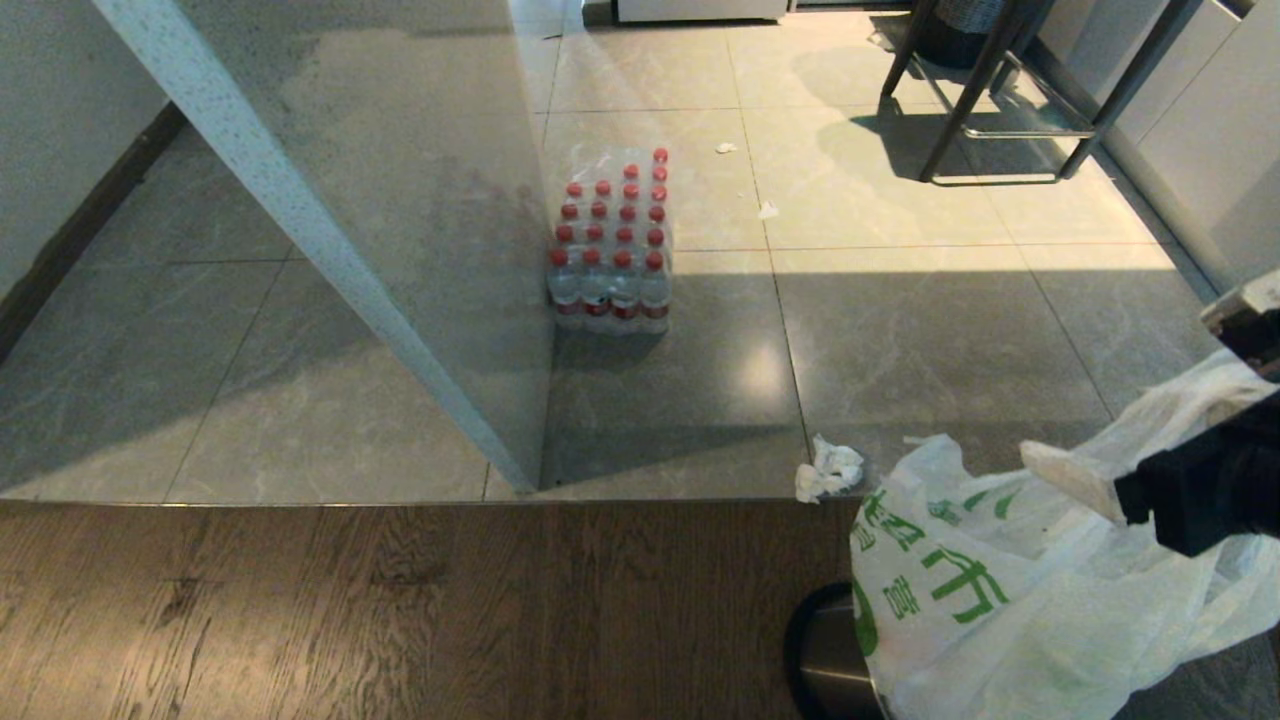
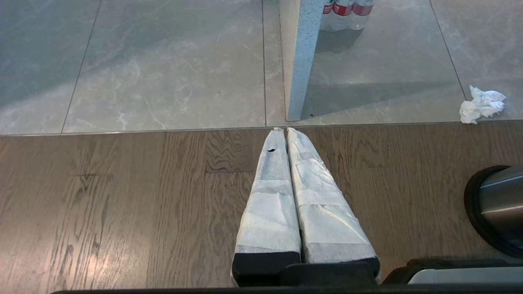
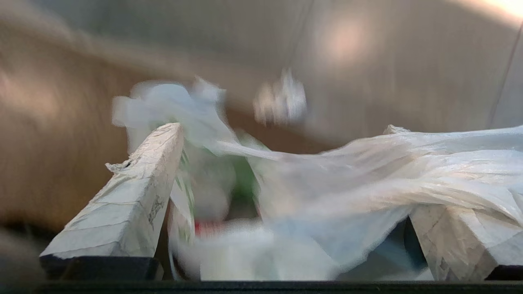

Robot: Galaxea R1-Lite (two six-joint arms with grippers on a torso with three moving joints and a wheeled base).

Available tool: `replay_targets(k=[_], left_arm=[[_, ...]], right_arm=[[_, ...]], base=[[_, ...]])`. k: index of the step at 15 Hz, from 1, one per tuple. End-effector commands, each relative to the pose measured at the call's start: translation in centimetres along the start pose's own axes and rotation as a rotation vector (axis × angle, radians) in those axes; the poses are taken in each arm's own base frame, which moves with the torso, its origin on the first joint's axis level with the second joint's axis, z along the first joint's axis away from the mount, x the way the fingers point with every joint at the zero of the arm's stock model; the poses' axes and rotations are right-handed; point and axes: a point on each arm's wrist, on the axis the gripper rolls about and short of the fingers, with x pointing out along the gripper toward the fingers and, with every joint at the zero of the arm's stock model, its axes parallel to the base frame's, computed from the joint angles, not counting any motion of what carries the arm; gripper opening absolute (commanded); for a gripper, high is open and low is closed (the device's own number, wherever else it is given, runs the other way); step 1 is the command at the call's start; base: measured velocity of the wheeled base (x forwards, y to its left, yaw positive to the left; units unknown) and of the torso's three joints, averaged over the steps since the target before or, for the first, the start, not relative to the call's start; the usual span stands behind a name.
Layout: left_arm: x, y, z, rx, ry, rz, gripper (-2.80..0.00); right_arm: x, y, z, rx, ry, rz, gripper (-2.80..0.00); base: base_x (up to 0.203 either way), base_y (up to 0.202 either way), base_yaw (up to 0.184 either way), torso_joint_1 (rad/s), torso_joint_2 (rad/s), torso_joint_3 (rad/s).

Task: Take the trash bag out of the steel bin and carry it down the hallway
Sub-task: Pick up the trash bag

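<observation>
Landmark: the steel bin (image 1: 830,660), a small round cylinder of brushed metal with a thick black rim ring, standing on dark wood-grain plank floor (image 1: 400,610).

The trash bag (image 1: 1010,600) is thin, white, crinkled plastic with green printed characters. It billows up out of the steel bin and spreads over and beyond its rim on the far and right sides; its lower part hides most of the bin mouth. Whether the bag has left the bin cannot be told.

The right pincer (image 3: 286,204) sits above and to the right of the steel bin. Its two fingers (image 3: 130,204), wedge-shaped and wrapped in wrinkled white tape, stand wide apart. A sheet of bag film drapes across the gap and over one finger; a firm clamp is not visible. That view is smeared.

The left pincer (image 2: 286,136) hangs left of the steel bin over the planks, its taped fingers pressed together tip to tip and holding nothing.

Just beyond the steel bin the planks meet glossy grey stone-look tiles (image 1: 900,330). A crumpled white tissue (image 1: 828,470) lies on the tiles near that seam, just past the bin. Farther beyond, a shrink-wrapped pack of red-capped bottles (image 1: 612,250) rests beside a speckled white panel (image 1: 300,230) with a glossy grey face.
</observation>
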Motion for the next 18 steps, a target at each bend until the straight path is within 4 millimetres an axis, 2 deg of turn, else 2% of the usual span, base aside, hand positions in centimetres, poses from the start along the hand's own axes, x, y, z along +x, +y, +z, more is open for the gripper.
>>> replay_targets(k=[1,4,6,10,14,18], left_arm=[[0.0,0.0,0.0,0.000,-0.001,0.001,-2.80],[0.0,0.0,0.0,0.000,-0.001,0.001,-2.80],[0.0,0.0,0.0,0.000,-0.001,0.000,-2.80],[0.0,0.0,0.0,0.000,-0.001,0.000,-2.80],[0.0,0.0,0.0,0.000,-0.001,0.000,-2.80],[0.0,0.0,0.0,0.000,-0.001,0.001,-2.80]], right_arm=[[-3.8,-0.4,-2.1,-0.006,0.041,-0.013,0.00],[-8.5,-0.3,-7.1,-0.048,0.229,-0.044,0.00],[-9.6,-0.1,-9.5,-0.078,0.336,-0.061,0.00],[-10.1,-0.1,-10.0,-0.081,0.346,-0.068,0.00],[-11.1,-0.4,-9.5,-0.079,0.319,-0.101,0.00],[-12.8,-0.5,-11.0,-0.114,0.391,-0.092,0.00]], base=[[0.000,0.000,0.000,0.000,0.00,0.000],[0.000,0.000,0.000,0.000,0.00,0.000],[0.000,0.000,0.000,0.000,0.00,0.000],[0.000,0.000,0.000,0.000,0.00,0.000],[0.000,0.000,0.000,0.000,0.00,0.000],[0.000,0.000,0.000,0.000,0.00,0.000]])
